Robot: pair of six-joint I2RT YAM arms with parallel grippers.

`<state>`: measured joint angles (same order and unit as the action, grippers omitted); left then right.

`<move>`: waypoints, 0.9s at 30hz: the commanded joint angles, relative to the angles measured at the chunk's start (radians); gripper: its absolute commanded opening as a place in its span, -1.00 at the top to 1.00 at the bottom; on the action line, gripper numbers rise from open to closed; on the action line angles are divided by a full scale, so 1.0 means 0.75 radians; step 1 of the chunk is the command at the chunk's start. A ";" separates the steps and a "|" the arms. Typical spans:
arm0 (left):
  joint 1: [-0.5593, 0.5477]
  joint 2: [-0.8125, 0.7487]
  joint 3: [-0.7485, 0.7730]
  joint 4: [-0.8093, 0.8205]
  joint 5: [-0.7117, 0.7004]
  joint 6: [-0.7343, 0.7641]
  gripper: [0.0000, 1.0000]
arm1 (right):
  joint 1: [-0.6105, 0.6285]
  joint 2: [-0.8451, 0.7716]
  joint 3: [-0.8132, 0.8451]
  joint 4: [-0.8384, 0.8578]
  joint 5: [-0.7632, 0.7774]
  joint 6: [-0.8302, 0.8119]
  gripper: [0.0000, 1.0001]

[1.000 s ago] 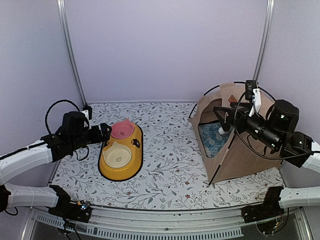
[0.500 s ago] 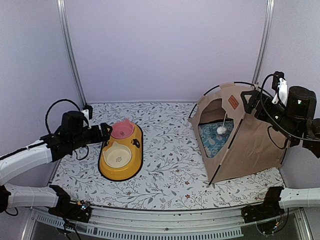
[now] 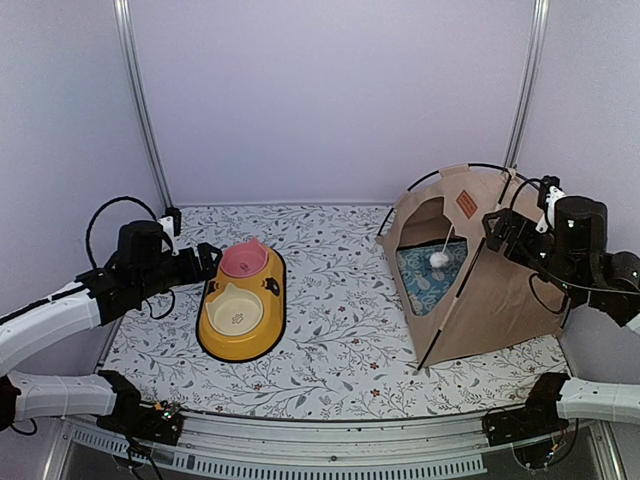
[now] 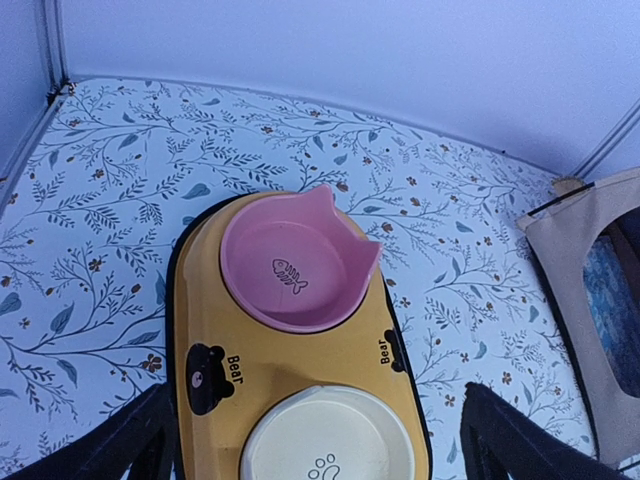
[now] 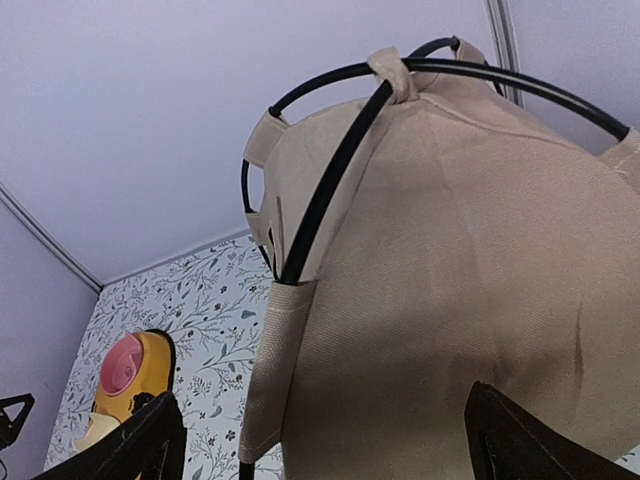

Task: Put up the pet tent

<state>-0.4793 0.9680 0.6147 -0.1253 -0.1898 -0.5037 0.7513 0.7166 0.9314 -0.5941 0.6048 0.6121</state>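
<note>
The beige pet tent [image 3: 490, 285] stands upright at the right of the table, black poles crossing at its top, brown label [image 3: 465, 204] by the arched opening, white pom-pom [image 3: 438, 259] hanging inside. My right gripper [image 3: 503, 228] is open and empty, close against the tent's upper right side. In the right wrist view the tent fabric [image 5: 470, 280] fills the centre and right and both fingers stand wide apart, one fingertip [image 5: 135, 440] at lower left. My left gripper [image 3: 205, 260] is open and empty, just left of the yellow bowl tray [image 3: 242, 305].
The yellow tray [image 4: 290, 380] holds a pink bowl [image 4: 297, 260] and a cream bowl [image 4: 330, 440]. A light blue patterned mat [image 3: 425, 278] lies inside the tent. Walls and metal posts [image 3: 140, 110] close the back and sides.
My right gripper has drawn back out of the tent opening to the tent's right side, rising first, then dropping a little. The pom-pom hangs free. The left arm has barely moved.
</note>
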 commanded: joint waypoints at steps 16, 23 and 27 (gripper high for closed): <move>0.034 -0.058 0.015 -0.010 0.006 0.027 -0.98 | -0.034 0.379 0.346 -0.049 -0.119 -0.087 1.00; 0.038 -0.056 0.017 -0.006 0.010 0.026 -0.99 | -0.022 0.466 0.542 0.023 -0.233 -0.266 1.00; 0.040 -0.054 0.015 -0.005 0.013 0.030 -0.99 | 0.023 0.567 0.662 0.096 -0.347 -0.410 1.00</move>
<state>-0.4633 0.9333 0.6147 -0.1341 -0.1902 -0.4973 0.7391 1.0924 1.3174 -0.6647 0.4290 0.4599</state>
